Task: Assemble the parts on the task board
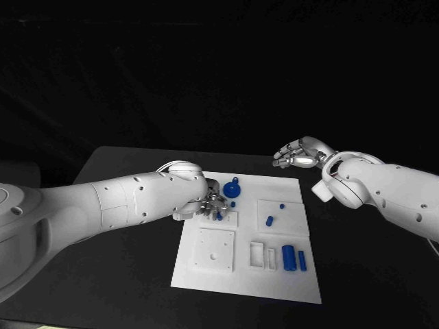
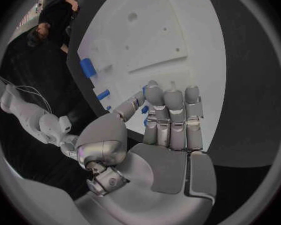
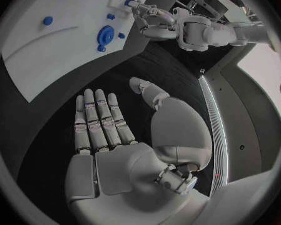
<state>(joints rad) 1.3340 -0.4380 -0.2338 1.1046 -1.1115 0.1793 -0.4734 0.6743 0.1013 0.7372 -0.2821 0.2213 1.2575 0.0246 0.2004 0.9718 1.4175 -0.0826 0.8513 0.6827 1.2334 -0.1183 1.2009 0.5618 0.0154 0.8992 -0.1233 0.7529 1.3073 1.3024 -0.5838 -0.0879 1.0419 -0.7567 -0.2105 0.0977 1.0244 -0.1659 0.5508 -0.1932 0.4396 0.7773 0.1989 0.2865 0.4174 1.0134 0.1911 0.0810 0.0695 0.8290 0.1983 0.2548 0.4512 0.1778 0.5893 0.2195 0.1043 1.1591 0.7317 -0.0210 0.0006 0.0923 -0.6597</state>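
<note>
Left hand [image 1: 208, 204] fingers pinched together; right hand [image 1: 300, 155] open, raised.

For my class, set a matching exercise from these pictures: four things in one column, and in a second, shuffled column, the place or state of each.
Things:
1. left hand
2. right hand
3. task board
4. round blue part

Places or states:
A. white plate in the middle of the black table
B. lies near the board's far edge
C. off the board, over the table, fingers spread, holding nothing
D. over the board, fingertips at a small blue part

Pairs: 1-D, 2-C, 3-A, 4-B
</note>
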